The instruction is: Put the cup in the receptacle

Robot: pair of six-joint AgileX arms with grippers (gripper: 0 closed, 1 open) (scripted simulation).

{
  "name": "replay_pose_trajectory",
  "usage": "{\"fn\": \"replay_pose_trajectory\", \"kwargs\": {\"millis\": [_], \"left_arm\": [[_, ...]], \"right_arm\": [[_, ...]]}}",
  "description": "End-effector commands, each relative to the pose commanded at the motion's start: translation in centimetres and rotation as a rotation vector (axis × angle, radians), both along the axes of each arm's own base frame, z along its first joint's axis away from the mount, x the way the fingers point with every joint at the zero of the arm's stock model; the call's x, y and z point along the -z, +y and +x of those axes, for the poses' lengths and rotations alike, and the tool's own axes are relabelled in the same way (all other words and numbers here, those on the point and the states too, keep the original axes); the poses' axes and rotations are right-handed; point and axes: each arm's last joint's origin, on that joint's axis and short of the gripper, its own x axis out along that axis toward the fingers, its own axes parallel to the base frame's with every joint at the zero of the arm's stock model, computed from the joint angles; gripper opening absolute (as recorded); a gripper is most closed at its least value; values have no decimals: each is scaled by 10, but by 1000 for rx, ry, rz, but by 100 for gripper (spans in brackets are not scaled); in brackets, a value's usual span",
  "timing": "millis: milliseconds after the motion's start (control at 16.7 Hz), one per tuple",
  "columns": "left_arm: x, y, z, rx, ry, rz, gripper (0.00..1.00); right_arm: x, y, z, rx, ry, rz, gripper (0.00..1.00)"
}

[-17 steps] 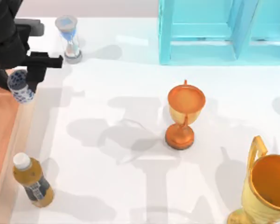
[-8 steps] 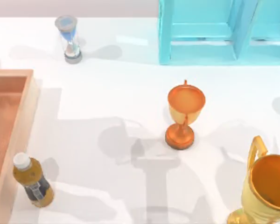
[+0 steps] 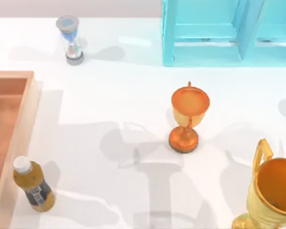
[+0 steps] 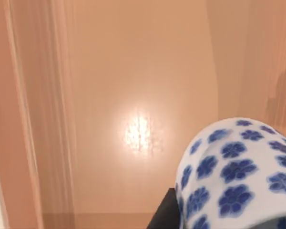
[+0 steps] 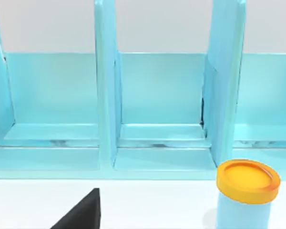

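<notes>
The blue-and-white patterned cup [image 4: 233,174] sat close before the left wrist camera, over the glossy floor of the wooden tray [image 4: 138,95], with a dark piece of the left gripper's finger [image 4: 166,215] showing just beside it; whether the fingers pinched the cup or merely flanked it could not be told. From above, the tray [image 3: 27,109] lay at the table's left edge, its light wooden wall running down that side. Just beside the tray's outer wall stood a bottle of amber liquid with a white cap [image 3: 32,185]. An hourglass with a blue middle [image 3: 71,40] stood near the far left. The orange goblet-shaped trophy [image 3: 188,117] stood upright near the middle of the white table [image 3: 109,95], and the golden handled trophy [image 3: 269,193] at the near right corner. The turquoise shelf frame [image 3: 219,31] stood along the far right. The right wrist camera faced that frame [image 5: 157,95], beside a pale blue container with an orange lid [image 5: 247,191], and a dark sliver of the right gripper's finger [image 5: 83,214] gave no sign of the fingers' spread.
</notes>
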Motion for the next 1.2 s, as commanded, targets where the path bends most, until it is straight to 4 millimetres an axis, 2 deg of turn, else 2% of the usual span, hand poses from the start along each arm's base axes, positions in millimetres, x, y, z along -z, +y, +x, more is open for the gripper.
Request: {"fn": "replay_pose_trajectory", "kwargs": {"millis": [420, 720, 1200], "left_arm": [[50, 1, -1, -4, -1, -2, 0], [55, 1, -2, -4, -2, -2, 0], [55, 1, -2, -4, -2, -2, 60]], "right_arm": [[0, 0, 0, 0, 0, 0, 100], [0, 0, 0, 0, 0, 0, 100], [0, 0, 0, 0, 0, 0, 100]]}}
